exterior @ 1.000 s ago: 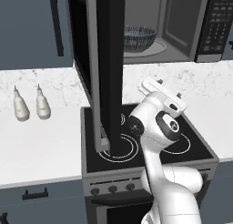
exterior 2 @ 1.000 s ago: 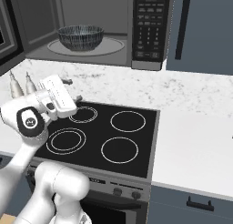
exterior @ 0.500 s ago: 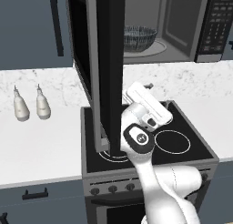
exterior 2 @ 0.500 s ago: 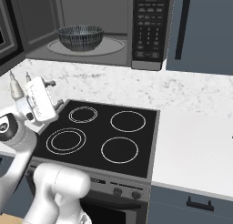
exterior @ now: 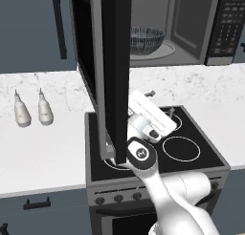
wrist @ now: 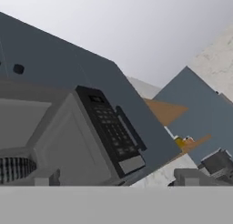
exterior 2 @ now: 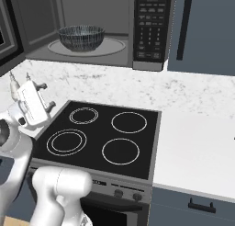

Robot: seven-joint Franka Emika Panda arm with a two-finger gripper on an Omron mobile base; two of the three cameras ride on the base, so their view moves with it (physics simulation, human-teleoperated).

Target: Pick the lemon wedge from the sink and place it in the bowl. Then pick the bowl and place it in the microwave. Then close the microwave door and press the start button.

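The bowl (exterior 2: pixel 81 37) sits inside the microwave (exterior 2: pixel 96 30), on the round plate there, a bit left of the middle when seen from the right base view. From the left base view the same bowl (exterior: pixel 146 39) peeks out just past the edge of the door. The lemon wedge can't be made out inside it, the bowl's wall hides whatever is in there.

The microwave door (exterior: pixel 111 71) hangs wide open, swung out toward the robot so it's seen nearly edge-on, and its lower corner comes down right in front of the stove (exterior 2: pixel 103 135).

The gripper (exterior 2: pixel 48 97) is low, over the left side of the stove with its 4 rings, just right of the door's bottom edge in the left base view (exterior: pixel 162 102). Its jaws stand wide apart with nothing between them. The hand is tipped upward, so the hand view looks up at the microwave's button panel (wrist: pixel 111 129) and the dark cabinets.

2 small bottles (exterior: pixel 32 110) stand on the white marble counter (exterior: pixel 43 148) to the left, well apart from the arm.
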